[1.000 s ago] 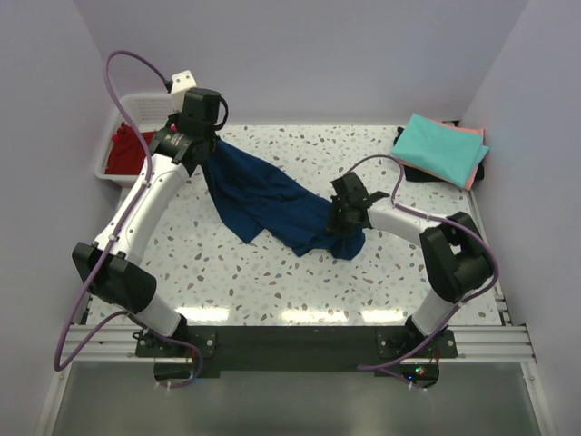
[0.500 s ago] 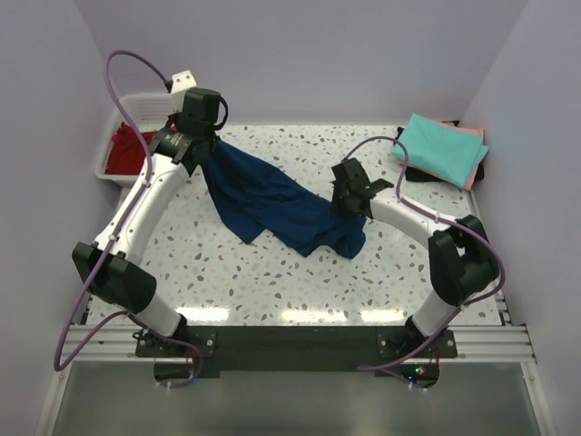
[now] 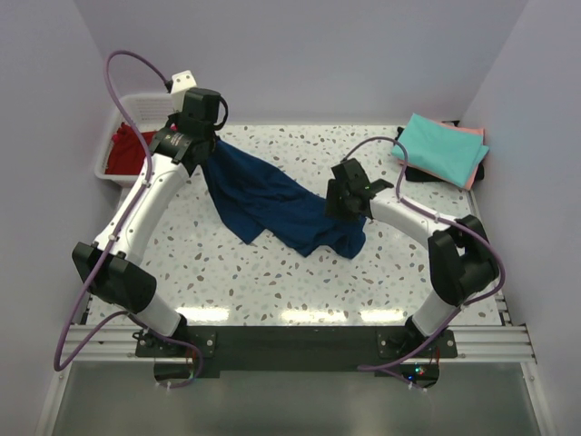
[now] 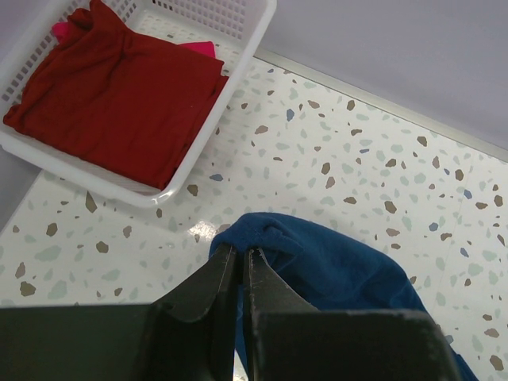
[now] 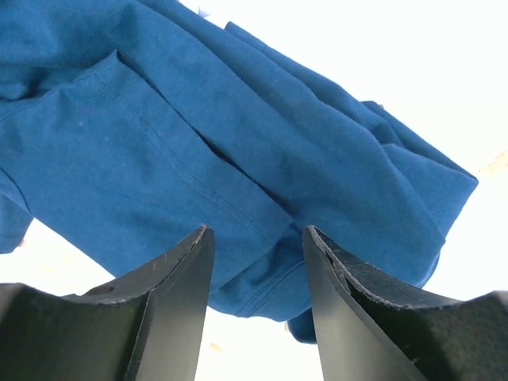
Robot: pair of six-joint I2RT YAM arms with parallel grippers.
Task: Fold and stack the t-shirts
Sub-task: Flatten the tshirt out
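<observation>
A navy blue t-shirt (image 3: 272,204) lies crumpled across the middle of the table, its left end lifted. My left gripper (image 3: 207,150) is shut on that lifted edge; in the left wrist view the jaws pinch a fold of the navy shirt (image 4: 333,266) at the left gripper (image 4: 238,254). My right gripper (image 3: 343,207) is open just above the shirt's right end; in the right wrist view the right gripper (image 5: 258,246) hangs over a hemmed edge of the navy cloth (image 5: 198,159). A red t-shirt (image 3: 125,150) lies in a basket. A teal t-shirt (image 3: 440,150) lies folded on a salmon-pink one (image 3: 474,134).
A white plastic basket (image 3: 111,173) stands at the far left edge; it also shows in the left wrist view (image 4: 238,48). The folded stack sits on a dark item (image 3: 418,171) at the far right corner. Lilac walls close in the table on three sides.
My right gripper has moved up and away from the near edge, from the shirt's lower right corner to above its right end. The left arm has not moved.
</observation>
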